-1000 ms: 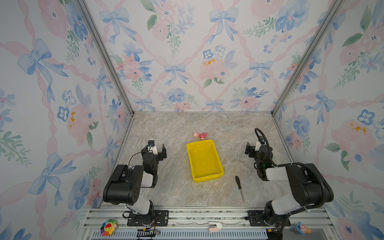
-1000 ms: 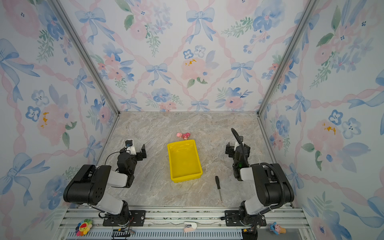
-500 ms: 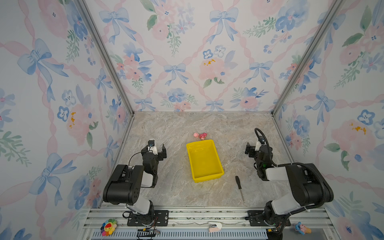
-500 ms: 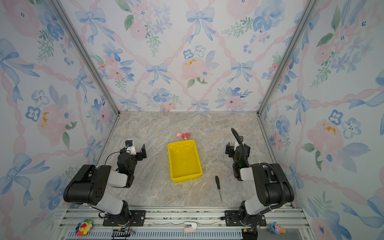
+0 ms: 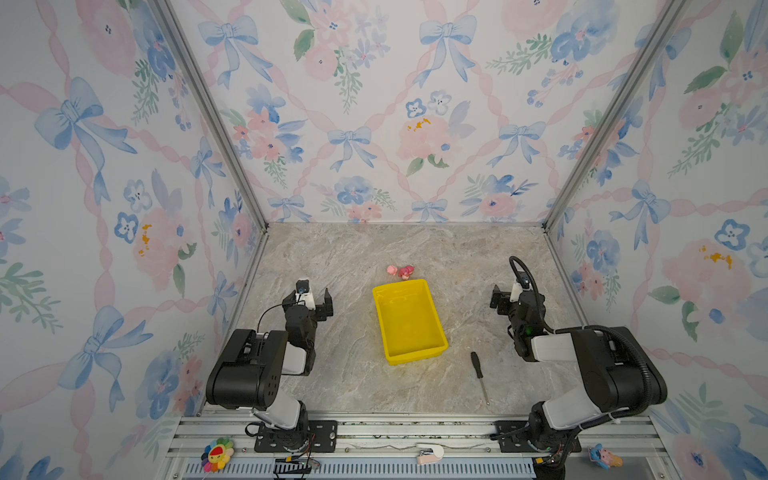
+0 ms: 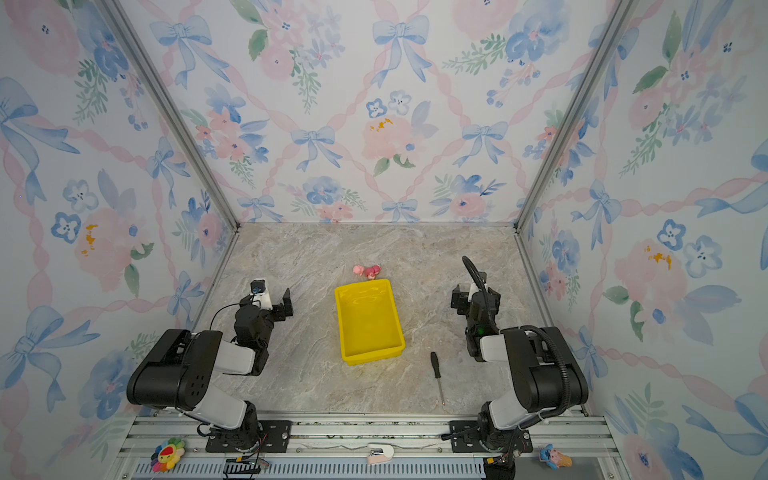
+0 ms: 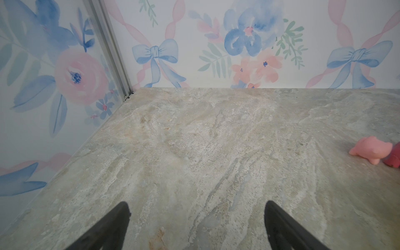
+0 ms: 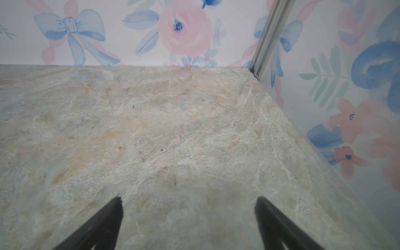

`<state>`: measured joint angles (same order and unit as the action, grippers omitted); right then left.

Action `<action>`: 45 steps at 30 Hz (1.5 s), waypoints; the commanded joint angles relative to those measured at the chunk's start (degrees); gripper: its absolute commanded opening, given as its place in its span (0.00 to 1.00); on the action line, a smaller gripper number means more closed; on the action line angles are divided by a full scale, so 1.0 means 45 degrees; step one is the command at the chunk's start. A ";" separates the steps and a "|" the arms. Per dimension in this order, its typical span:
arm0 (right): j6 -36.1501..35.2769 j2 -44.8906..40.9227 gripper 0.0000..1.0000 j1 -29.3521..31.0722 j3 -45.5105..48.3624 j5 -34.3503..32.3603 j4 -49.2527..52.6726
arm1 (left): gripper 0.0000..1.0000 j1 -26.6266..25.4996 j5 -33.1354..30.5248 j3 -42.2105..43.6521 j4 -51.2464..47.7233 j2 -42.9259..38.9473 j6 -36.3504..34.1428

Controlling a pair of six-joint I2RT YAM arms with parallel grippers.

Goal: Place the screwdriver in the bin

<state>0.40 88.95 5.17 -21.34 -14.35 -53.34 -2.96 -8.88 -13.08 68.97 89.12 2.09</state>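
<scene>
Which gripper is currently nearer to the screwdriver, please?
Right. The right gripper is behind the screwdriver and slightly to its right, with nothing between them; the left gripper is away on the far side of the bin.

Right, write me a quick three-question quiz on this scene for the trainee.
1. True or false: the screwdriver lies inside the bin.
2. The right end effector is: A) shut on the screwdriver; B) open and empty; C) resting in the bin.
3. Fill in: the screwdriver lies on the table, on the side of the bin nearer the ____ arm.
Key: 1 false, it lies on the table beside the bin; 2 B; 3 right.
</scene>
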 commanded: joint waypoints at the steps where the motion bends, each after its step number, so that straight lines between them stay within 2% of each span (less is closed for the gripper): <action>1: 0.0086 -0.0039 0.97 -0.0114 -0.0140 -0.0148 0.0094 | 0.98 0.0080 0.0185 -0.0172 0.0025 0.0108 -0.0161; 4: 0.0069 -0.0058 0.97 -0.0101 -0.0110 -0.0249 0.0012 | 0.98 0.0071 0.0179 -0.0186 0.0007 0.0082 -0.0176; 8: 0.0200 -0.0583 0.97 0.0002 -0.0466 -0.0841 0.1230 | 0.98 0.0071 0.0103 -0.0256 -0.0315 -0.0214 -0.0161; 11: -0.0014 -0.0636 0.97 0.0192 -0.0457 -0.1099 0.0992 | 0.97 0.0077 0.0118 -0.0357 -0.0814 -0.0598 -0.0133; 13: 0.0010 -0.1097 0.97 0.0329 -0.0743 -0.1578 0.1980 | 0.98 0.0072 0.0150 -0.0460 -0.1309 -0.0908 -0.0144; 22: -0.0234 -0.2891 0.97 0.0807 -0.1234 -0.1522 0.4454 | 0.98 0.0076 0.0044 -0.0612 -0.3368 -0.2686 0.0283; 26: 0.0030 -0.3891 0.97 0.1244 -0.2350 -0.1888 0.7480 | 0.98 0.0075 0.0623 -0.1111 -0.5410 -0.3963 0.0473; 30: 0.1135 -0.4402 0.97 0.1495 -0.3923 -0.2202 1.1325 | 0.98 0.0075 0.1616 -0.1655 -0.7245 -0.5002 0.0836; 34: 0.1616 -0.5071 0.97 0.1997 -0.4423 -0.2220 1.3143 | 0.97 -0.0041 0.1951 -0.2017 -0.8776 -0.5953 0.1679; 39: 0.3342 -0.5397 0.97 0.2354 -0.5318 -0.2224 1.6368 | 0.97 -0.0713 0.2099 -0.2588 -1.1049 -0.7165 0.2116; 45: 0.4424 -0.5599 0.97 0.3197 -0.5657 -0.2145 1.8356 | 0.98 -0.1511 0.2160 -0.3898 -1.4258 -0.7843 0.2930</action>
<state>15.77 64.99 17.76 -44.53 -23.42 19.75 -8.95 -0.58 -26.81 14.98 54.37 12.38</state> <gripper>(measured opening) 0.968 0.975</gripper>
